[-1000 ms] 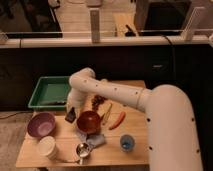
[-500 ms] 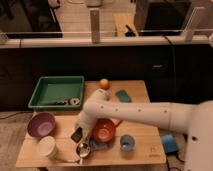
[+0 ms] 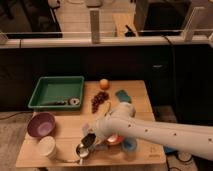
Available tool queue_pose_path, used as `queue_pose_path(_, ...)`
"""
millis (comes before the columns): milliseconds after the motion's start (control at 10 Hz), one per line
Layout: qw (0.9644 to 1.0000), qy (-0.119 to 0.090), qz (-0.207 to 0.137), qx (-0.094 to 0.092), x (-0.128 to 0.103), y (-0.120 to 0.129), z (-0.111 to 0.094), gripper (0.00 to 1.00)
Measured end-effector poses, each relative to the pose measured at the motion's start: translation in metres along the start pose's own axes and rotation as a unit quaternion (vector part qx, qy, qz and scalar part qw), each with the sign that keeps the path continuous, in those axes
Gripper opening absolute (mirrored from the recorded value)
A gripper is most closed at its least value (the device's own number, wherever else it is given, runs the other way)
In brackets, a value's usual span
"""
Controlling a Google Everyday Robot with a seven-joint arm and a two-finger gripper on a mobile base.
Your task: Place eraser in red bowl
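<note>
The red bowl (image 3: 115,140) sits near the table's front edge, mostly hidden under my white arm (image 3: 145,131); only a strip of its rim shows. My gripper (image 3: 89,139) is low over the table just left of the bowl, above a metal utensil (image 3: 81,150). I cannot make out the eraser; it may be hidden at the gripper.
A purple bowl (image 3: 41,124) and a white cup (image 3: 47,147) stand front left. A small blue cup (image 3: 130,145) is right of the red bowl. A green tray (image 3: 55,91) is back left. An orange (image 3: 103,83), grapes (image 3: 100,100) and a teal object (image 3: 122,96) lie behind.
The arm has swung across the red bowl and now covers most of it. The gripper has come forward, toward the table's front edge.
</note>
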Motion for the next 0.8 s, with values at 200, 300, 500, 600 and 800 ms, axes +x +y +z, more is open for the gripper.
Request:
queue_pose_path(200,0.9998,0.005,0.012,0.018,0.008,0.007,-0.015,0.0)
queue_pose_path(300,0.9993,0.007,0.026,0.024,0.014,0.016,-0.023,0.02)
queue_pose_path(500,0.9971,-0.001,0.069,0.033,0.031,0.04,-0.028,0.19)
queue_pose_path(600,0.9953,-0.01,0.088,0.039,0.037,0.048,-0.026,0.29)
queue_pose_path(800,0.9904,-0.027,0.121,0.062,0.045,0.057,-0.023,0.5)
